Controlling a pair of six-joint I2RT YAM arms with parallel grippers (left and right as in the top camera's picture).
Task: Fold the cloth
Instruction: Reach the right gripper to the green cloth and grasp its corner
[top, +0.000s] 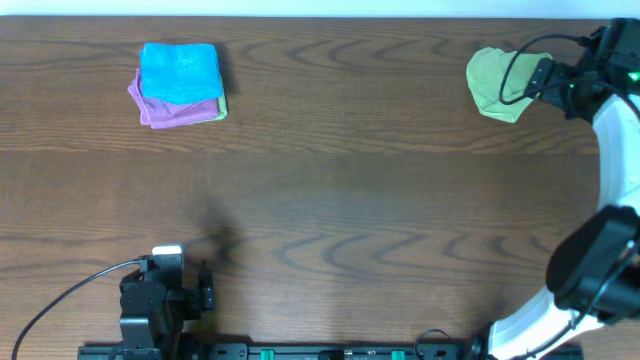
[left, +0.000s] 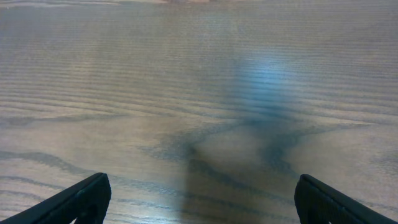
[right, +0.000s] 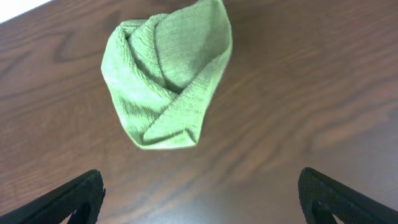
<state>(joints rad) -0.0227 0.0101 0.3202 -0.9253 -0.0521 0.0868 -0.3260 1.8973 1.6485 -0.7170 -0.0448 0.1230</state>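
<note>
Dark wood-grain table. Far left: blue cloth stacked on purple cloth, both folded. Near left: left gripper sits low at the near edge, jaws wide apart, nothing between them. Far right: the cloth lies bunched, not flat. Right gripper hovers just beside it, jaws spread, empty. Step judged: approach for first grasp. Next move likely calls for pinching an edge and spreading it flat.

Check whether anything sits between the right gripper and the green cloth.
Nothing visible does. The right gripper is open and faces the crumpled cloth, with only the wooden table showing between them.
</note>
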